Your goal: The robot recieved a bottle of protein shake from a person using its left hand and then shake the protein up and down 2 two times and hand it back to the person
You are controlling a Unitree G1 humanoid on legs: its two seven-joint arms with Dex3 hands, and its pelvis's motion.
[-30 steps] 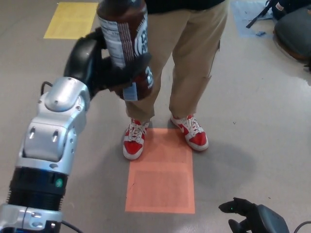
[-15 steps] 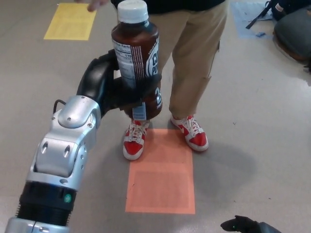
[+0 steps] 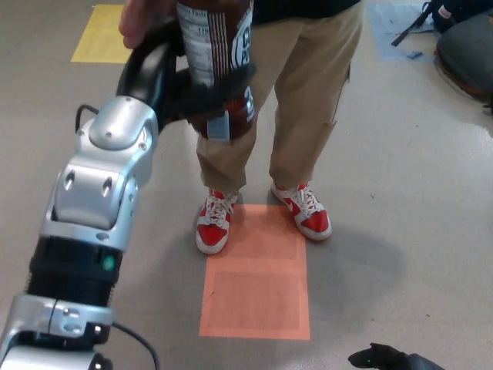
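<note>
Head view looks down on a smooth grey floor (image 3: 400, 193), faintly glossy, with flat coloured rectangles on it: an orange mat (image 3: 256, 281) at centre, a yellow mat (image 3: 104, 35) at upper left, and a blue patch (image 3: 397, 23) at upper right. A dark rounded object (image 3: 466, 46) sits by the top right corner. A person stands at the far edge of the orange mat in tan trousers (image 3: 300, 92) and red-and-white sneakers (image 3: 217, 223), and one hand of the person (image 3: 142, 19) shows at the top edge, just beside the bottle.

The bottle (image 3: 219, 62) is raised at upper centre, in front of the person's legs. Its long axis runs roughly upright, the base pointing down and the top cut off by the frame edge. It is a rounded cylinder of dark brown with a white printed label and a small pale tag near the base.

The left hand (image 3: 181, 92), black and thick-fingered, is clasped around the bottle's lower half. Behind it the forearm (image 3: 96, 193) is a glossy silver shell over black joints. Of the right hand (image 3: 381, 358) only a black sliver shows at the bottom edge; its state cannot be told.
</note>
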